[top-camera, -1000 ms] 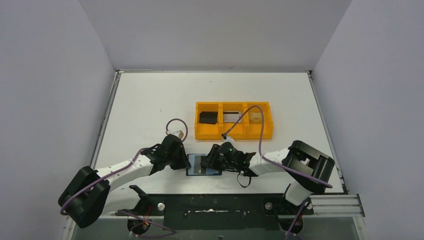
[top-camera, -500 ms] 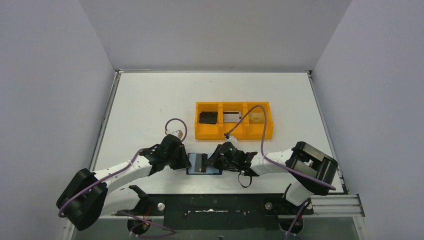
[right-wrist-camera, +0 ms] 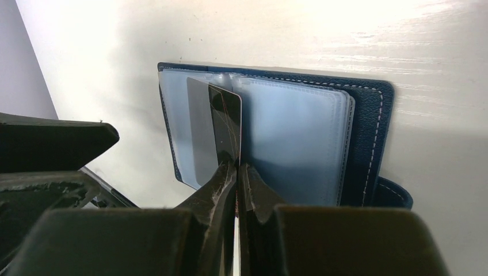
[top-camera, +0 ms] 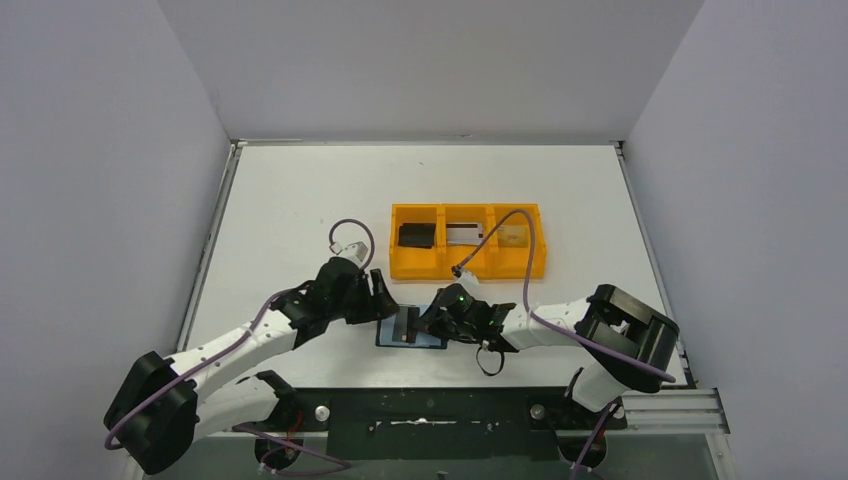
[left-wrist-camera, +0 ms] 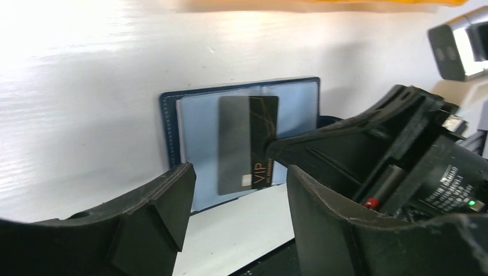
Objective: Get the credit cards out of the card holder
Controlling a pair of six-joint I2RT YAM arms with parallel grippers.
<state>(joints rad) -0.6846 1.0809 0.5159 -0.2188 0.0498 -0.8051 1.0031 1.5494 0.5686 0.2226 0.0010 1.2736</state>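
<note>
The card holder lies open on the table near the front edge, a navy wallet with pale clear sleeves. A black credit card marked VIP sticks partway out of a sleeve, one half still greyed under the plastic. My right gripper is shut on the bare edge of that card, reaching in from the right. My left gripper hangs open just left of and behind the wallet, with nothing between its fingers.
An orange three-compartment tray stands behind the wallet, holding a black card, a silver card and a tan card. The right arm's purple cable loops over the tray. Both arm bases sit at the near edge.
The right gripper closed on the black card. The left gripper opened, let go of the wallet's left edge and moved back and up from it.
</note>
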